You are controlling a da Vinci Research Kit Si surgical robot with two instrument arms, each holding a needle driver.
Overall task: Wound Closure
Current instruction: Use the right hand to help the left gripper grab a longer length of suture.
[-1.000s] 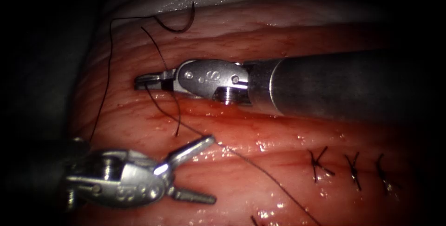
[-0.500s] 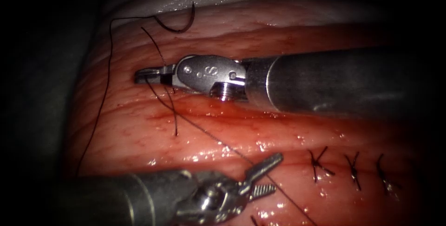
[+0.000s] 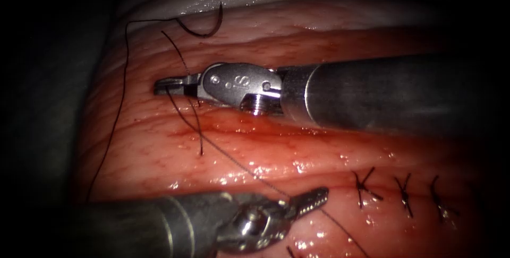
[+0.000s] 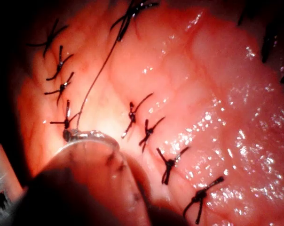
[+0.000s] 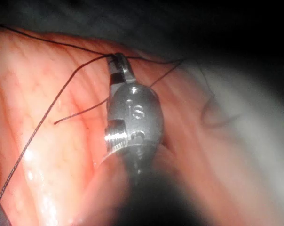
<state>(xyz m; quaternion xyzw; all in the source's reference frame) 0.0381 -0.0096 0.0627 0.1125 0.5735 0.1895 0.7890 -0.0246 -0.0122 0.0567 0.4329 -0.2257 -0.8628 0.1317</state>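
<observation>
**Two tools clamped on one thread, needle parked free**

Two tools, both on the thread (image 3: 239,163). Right tool (image 3: 169,86) lies just above the cut (image 3: 297,146), jaws closed on the thread where strands cross at its tip. Left tool (image 3: 308,200) sits below the cut, jaws now closed on the strand running down-right from the right tool; half a second ago they were spread around it. Right tool has held its place.

Needle (image 3: 204,27) — held by neither tool, not in the tissue (image 3: 149,157). It lies on the surface well above the cut, toward its left end, curve open upward, thread trailing off its tail in a long loop down the tissue's left edge.

A short cut end of thread (image 3: 201,140) stands up just below the right tool. Three finished stitches (image 3: 406,194) sit on the right stretch of the cut.

Risks as I read them:
- Strand between the two tools is slack — too much pull from either side could snap it or tear it through the soft edge of the cut.
- Several strands cross at the right tool's tip; grabbing the wrong one would tangle the knot.
- Loose needle could get dragged by the long loop.

Materials: tissue is wet, glossy, ridged, pink with red fluid (image 3: 234,128) pooled along the cut. Thread is thin, dark, wiry. Tools are polished steel, left tool's jaws serrated.
</observation>
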